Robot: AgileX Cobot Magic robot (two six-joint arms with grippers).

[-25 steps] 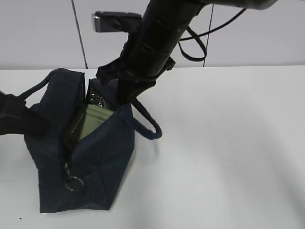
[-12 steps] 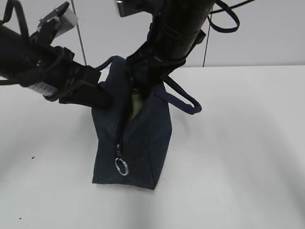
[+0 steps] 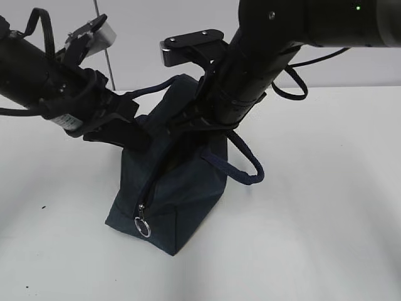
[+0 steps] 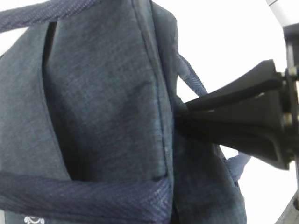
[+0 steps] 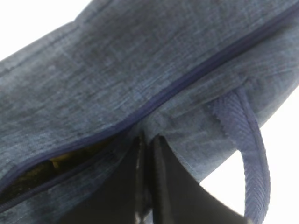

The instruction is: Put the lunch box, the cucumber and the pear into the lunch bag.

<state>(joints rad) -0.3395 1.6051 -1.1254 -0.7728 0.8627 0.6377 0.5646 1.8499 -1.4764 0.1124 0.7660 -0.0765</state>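
Compared with a second ago, the bag (image 3: 172, 188) is no longer slumped open on its side. It now stands pinched into a tall wedge and sits further right on the bench (image 3: 326, 207). The wide mouth that showed the box lid is drawn to a narrow slit. Judge the loading as likely complete; only a dark yellowish patch shows through the slit in the right wrist view, so you cannot tell box, cucumber and pear apart.

The left fingers (image 3: 135, 139) are closed on the bag's fabric at its left flank. The right fingers (image 5: 147, 186) are closed on the fabric edge just below the zipper line.

The ring pull (image 3: 143, 226) hangs at the near end, well below both fingers. One handle (image 3: 241, 166) loops free just right of the right fingers. The bench is bare to the right and front, leaving room for withdrawal.
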